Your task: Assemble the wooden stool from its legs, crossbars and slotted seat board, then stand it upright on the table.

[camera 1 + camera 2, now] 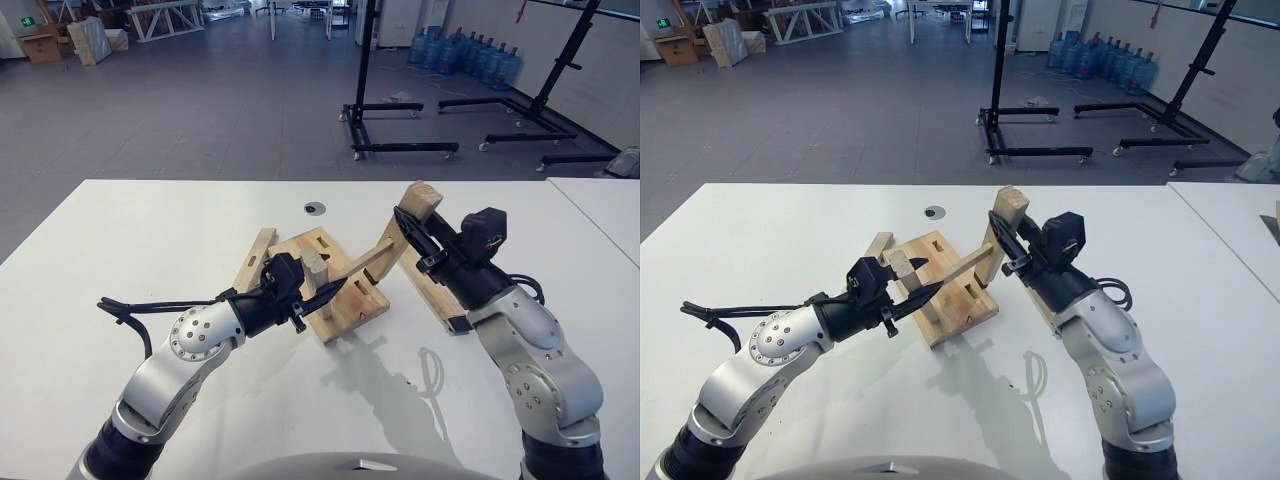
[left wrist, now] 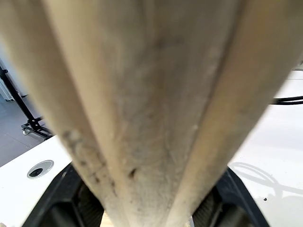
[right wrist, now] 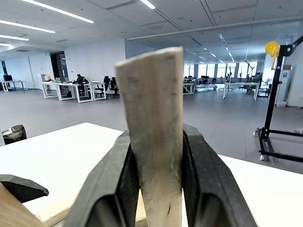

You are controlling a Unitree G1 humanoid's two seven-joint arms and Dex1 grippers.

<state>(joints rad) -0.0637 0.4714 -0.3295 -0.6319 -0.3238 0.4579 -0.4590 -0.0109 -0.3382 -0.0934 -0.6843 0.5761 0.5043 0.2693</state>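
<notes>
Silver arms (image 1: 200,340); black left hand (image 1: 325,290); black cable (image 1: 125,308)

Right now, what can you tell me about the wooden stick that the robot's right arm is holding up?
The wooden leg is a flat plank of pale, bare wood with a squarely cut end. The right end effector is shut on it, a black finger against each flat face, its end poking out past them. It is tilted, its top raised above the white table. A thinner crossbar runs from it toward the slotted seat board.
</notes>
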